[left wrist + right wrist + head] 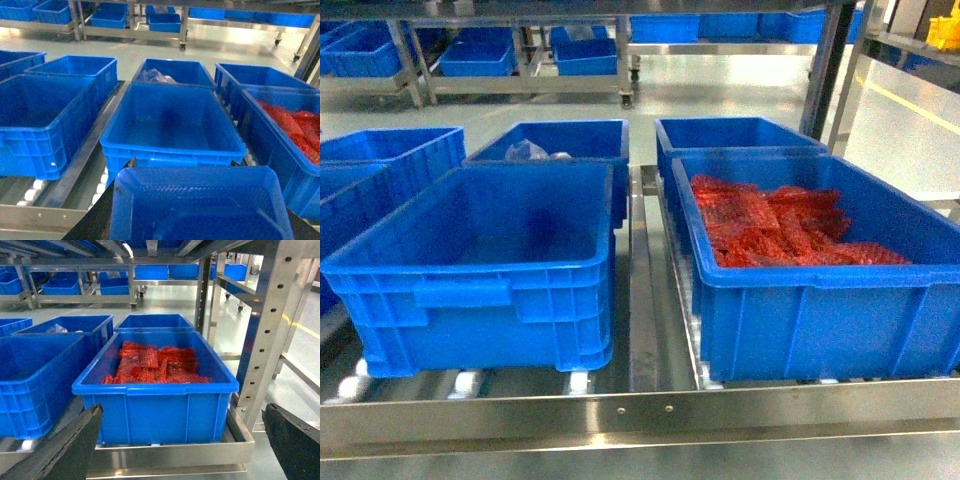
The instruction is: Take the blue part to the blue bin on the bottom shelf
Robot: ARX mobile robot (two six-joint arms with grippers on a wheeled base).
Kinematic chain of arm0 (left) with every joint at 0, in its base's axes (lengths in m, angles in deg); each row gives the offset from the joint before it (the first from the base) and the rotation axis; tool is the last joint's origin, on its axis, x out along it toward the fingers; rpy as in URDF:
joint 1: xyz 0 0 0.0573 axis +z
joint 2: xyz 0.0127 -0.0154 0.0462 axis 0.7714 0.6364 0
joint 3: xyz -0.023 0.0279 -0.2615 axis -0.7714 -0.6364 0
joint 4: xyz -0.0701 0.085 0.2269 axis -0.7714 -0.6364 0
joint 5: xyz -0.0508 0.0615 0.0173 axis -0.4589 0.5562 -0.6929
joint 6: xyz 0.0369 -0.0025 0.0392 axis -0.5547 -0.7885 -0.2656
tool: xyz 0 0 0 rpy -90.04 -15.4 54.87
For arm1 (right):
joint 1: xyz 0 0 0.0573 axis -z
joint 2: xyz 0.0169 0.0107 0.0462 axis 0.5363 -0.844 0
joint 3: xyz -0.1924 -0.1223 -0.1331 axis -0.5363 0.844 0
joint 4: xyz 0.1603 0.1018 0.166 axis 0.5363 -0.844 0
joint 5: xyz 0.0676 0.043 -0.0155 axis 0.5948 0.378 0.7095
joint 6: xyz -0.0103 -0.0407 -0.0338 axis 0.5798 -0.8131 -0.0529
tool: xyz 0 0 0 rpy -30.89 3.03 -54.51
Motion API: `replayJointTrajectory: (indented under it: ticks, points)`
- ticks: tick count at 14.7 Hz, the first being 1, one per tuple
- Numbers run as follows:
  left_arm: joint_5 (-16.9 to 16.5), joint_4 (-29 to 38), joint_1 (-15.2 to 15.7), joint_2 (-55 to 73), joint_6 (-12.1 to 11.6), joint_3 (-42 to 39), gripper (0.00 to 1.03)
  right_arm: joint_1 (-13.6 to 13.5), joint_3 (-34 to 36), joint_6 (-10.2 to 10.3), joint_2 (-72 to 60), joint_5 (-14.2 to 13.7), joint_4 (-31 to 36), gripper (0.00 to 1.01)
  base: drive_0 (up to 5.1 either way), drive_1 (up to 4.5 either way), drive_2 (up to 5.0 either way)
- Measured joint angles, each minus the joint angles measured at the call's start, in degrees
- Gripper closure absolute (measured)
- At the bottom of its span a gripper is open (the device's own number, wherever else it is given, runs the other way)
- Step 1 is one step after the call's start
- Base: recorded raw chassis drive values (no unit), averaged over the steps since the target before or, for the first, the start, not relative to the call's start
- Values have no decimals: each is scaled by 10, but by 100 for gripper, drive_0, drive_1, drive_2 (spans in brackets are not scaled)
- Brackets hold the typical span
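Note:
A blue part [200, 205], a shallow moulded blue tray, fills the bottom of the left wrist view. My left gripper [183, 164] is shut on it, and its dark fingertips [131, 162] show at the tray's far corners. It hangs in front of an empty blue bin [170, 150], which stands front left on the bottom shelf [640, 410] in the head view [470, 270]. My right gripper [181, 420] is open and holds nothing. It faces a blue bin of red parts [155, 365]. Neither gripper shows in the head view.
The bin of red parts [790, 235] stands front right on the shelf. More blue bins [560, 145] sit behind and to the left [35, 120]; one holds a clear bag [155, 76]. A steel upright [270, 325] rises at the rack's right end. Other racks line the far floor.

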Motion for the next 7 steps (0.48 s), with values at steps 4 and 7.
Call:
replayJointTrajectory:
  ticks: [4, 7]
  points:
    - [0, 0, 0, 0, 0, 0, 60, 0, 0, 0, 0, 0, 0, 3, 0, 0, 0]
    - [-1, -3, 0, 0, 0, 0, 60, 0, 0, 0, 0, 0, -1, 3, 0, 0, 0]
